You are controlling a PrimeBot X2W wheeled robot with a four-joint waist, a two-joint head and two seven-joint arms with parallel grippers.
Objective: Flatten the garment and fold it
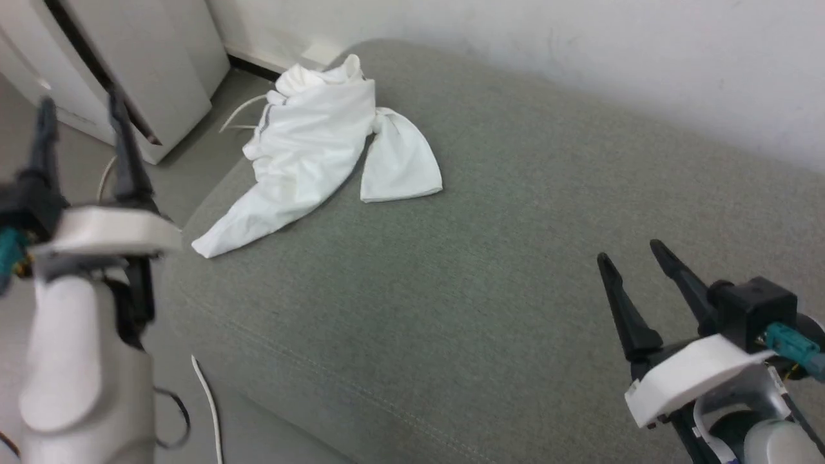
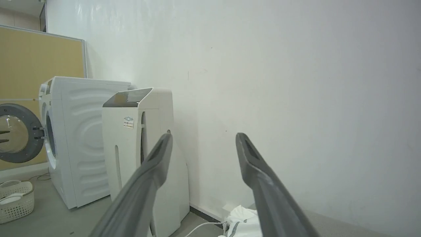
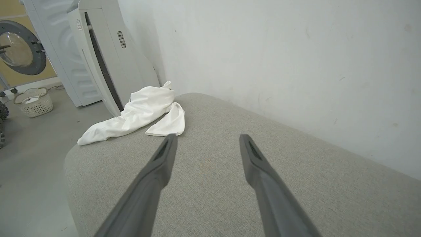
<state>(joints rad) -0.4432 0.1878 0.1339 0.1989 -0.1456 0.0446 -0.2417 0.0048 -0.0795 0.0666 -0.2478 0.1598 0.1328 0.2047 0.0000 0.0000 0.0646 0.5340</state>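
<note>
Crumpled, the garment (image 1: 322, 151) lies at the surface (image 1: 503, 258) corner. Both grippers, left (image 1: 84, 119) and right (image 1: 631, 254), hover apart, fingers spread. Best first grasp: pinch one loose hem.

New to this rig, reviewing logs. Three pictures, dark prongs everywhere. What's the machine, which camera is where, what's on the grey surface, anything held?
It is a wheeled robot with two arms, each ending in a gripper with two long dark fingers. The head view looks down from its head: left gripper at the left, right gripper at the lower right. The other two pictures come from cameras on the wrists, looking along that arm's own fingers: left gripper, right gripper. On the grey cushioned surface lies the garment, a crumpled white shirt, near the far left corner. Both grippers are open and hold nothing.
</note>
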